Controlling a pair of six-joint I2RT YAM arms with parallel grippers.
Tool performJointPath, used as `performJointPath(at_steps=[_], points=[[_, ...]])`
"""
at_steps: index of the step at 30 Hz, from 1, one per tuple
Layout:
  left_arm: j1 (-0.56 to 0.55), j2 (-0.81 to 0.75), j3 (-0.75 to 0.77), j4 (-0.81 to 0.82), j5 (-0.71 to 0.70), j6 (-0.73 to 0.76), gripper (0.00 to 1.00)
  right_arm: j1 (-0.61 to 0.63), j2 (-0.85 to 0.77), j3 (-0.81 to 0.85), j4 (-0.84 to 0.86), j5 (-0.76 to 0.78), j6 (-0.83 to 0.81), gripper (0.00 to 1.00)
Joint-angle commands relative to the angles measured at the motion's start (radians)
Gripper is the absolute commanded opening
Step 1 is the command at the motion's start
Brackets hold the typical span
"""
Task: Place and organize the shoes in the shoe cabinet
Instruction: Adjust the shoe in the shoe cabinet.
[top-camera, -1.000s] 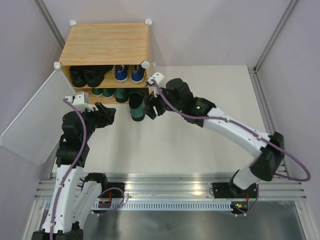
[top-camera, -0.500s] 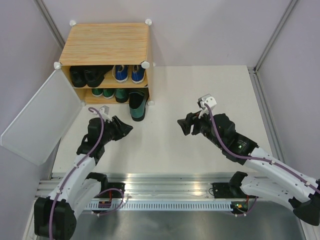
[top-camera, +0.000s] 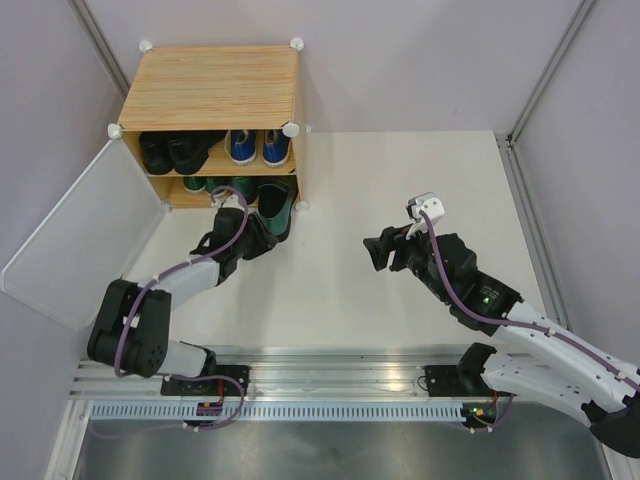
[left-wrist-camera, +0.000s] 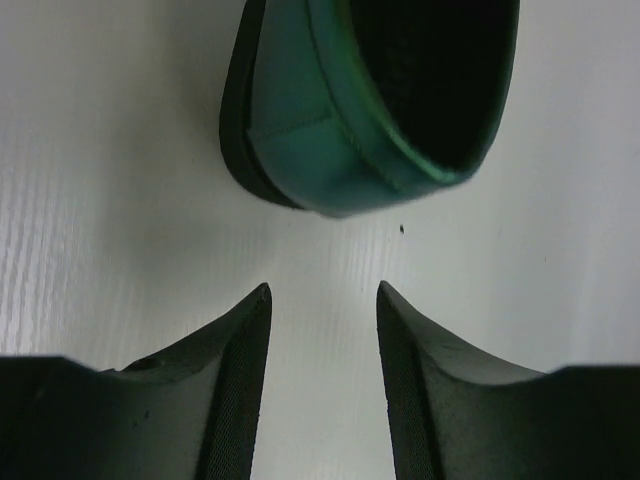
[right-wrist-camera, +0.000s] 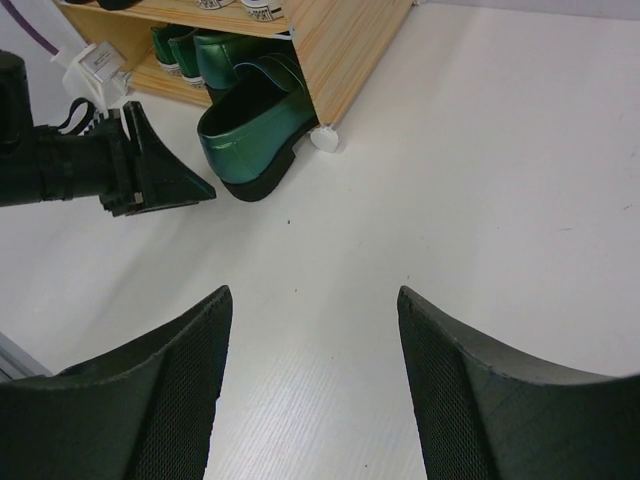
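Note:
The shoe cabinet (top-camera: 215, 85) stands at the back left, its frosted door (top-camera: 80, 235) swung open. Black boots (top-camera: 175, 150) and blue sneakers (top-camera: 258, 147) fill the upper shelf. On the lower shelf sit green sneakers (top-camera: 205, 184) and one dark-green loafer (top-camera: 243, 186). The other loafer (top-camera: 276, 212) sticks heel-out onto the table (left-wrist-camera: 350, 130) (right-wrist-camera: 250, 135). My left gripper (top-camera: 265, 240) (left-wrist-camera: 323, 290) is open just short of that heel, nothing between its fingers. Out over the middle of the table my right gripper (top-camera: 378, 252) (right-wrist-camera: 312, 295) is open and empty.
The table surface (top-camera: 400, 180) is white, bounded by grey walls at the back and sides. The open door panel leans out to the left of the left arm. A metal rail (top-camera: 340, 385) with the arm bases runs along the near edge.
The right arm drew back from the cabinet to the table's middle right. The left arm reached forward and right to the protruding loafer's heel, its jaws narrower but opening again.

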Motion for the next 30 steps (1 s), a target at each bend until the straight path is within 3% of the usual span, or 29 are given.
performJointPath(at_steps=[1,9,16,20,22,24,30], points=[[-0.003,0.113,0.126,0.113,-0.069,0.064,0.51,-0.004,-0.009,-0.006,0.026,0.033,0.013,0.71],[-0.003,0.296,0.351,0.098,-0.095,0.099,0.51,-0.004,-0.02,-0.012,0.024,0.045,0.011,0.72],[-0.003,0.266,0.313,0.09,-0.112,0.113,0.53,-0.004,-0.004,-0.01,0.023,0.035,0.008,0.71],[-0.008,0.243,0.25,0.11,-0.112,0.139,0.7,-0.002,0.01,-0.01,0.023,0.026,0.005,0.72],[-0.022,0.24,0.24,0.112,-0.112,0.165,0.74,-0.004,0.013,-0.01,0.024,0.022,0.005,0.72],[-0.031,0.237,0.237,0.105,-0.122,0.207,0.91,-0.004,0.013,-0.01,0.023,0.018,0.001,0.72],[-0.065,0.296,0.299,0.044,-0.201,0.3,0.94,-0.004,0.016,-0.013,0.026,0.013,-0.001,0.72]])
